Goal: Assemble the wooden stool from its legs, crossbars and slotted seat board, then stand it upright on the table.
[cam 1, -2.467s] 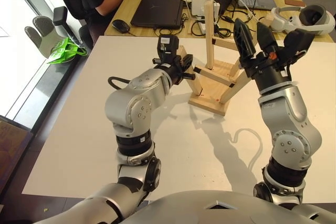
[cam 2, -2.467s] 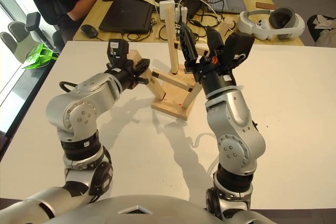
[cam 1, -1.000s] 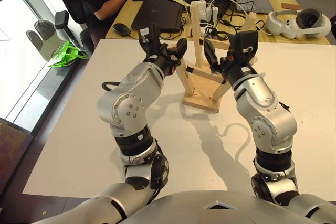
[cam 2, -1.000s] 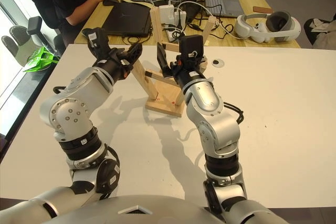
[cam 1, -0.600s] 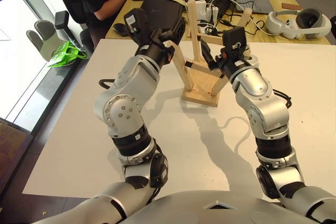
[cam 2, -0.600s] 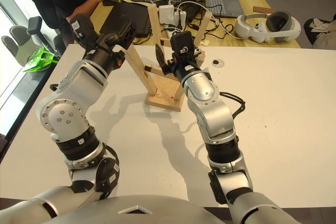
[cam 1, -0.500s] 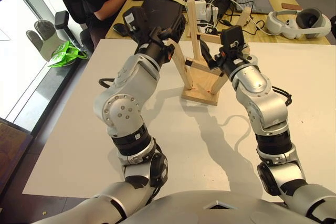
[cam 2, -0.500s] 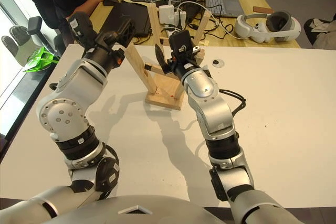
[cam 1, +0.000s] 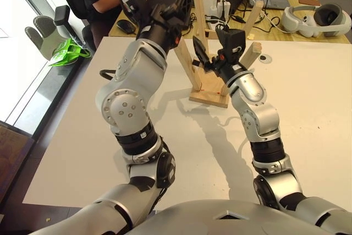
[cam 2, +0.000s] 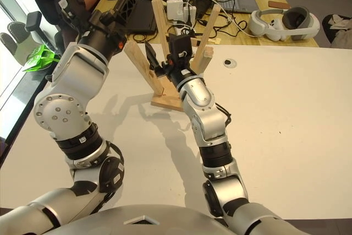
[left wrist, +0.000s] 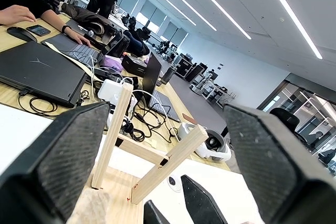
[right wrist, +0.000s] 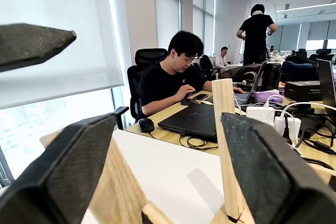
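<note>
- One stool sits upturned on the white surface, its four legs pointing up.
- Two grippers, both spread apart: left gripper at the stool's 10 o'clock, right gripper amid the legs.

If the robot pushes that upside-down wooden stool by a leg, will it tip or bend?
Probably stiff: the stool is plain wood braced by crossbars. Pushed high, it likely tips rather than slides, since its legs rise tall over a small seat board. Probably fairly light.

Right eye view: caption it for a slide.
Open left gripper and open right gripper hover at the legs of the upturned stool on the table.
</note>
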Available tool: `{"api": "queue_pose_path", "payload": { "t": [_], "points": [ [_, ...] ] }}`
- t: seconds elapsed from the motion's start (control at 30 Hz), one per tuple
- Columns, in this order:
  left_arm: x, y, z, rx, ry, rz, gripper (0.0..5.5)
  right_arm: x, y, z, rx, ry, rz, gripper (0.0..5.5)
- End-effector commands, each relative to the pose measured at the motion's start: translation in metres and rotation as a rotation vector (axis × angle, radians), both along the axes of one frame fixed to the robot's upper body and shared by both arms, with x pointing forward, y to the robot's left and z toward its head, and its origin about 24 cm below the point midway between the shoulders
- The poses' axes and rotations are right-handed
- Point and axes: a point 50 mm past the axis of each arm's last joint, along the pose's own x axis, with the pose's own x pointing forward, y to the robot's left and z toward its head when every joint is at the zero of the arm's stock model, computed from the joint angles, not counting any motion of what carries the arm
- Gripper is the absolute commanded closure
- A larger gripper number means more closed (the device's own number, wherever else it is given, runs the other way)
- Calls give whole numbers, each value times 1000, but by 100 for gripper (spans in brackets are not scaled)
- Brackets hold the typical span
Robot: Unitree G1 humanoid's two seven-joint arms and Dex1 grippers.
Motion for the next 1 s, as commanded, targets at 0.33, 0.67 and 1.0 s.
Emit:
{"api": "queue_pose_path", "payload": {
  "t": [0.33,0.67,1.0],
  "points": [
    [0,-12,1,10,4,-30,153,37,-20,-63,-48,397,-287,179],
    [-1,-10,-3,24,23,-10,153,16,-31,-89,-313,465,-97,179],
    [0,-8,-5,32,31,-13,153,5,-55,-88,-518,373,17,179]
  ]
}}
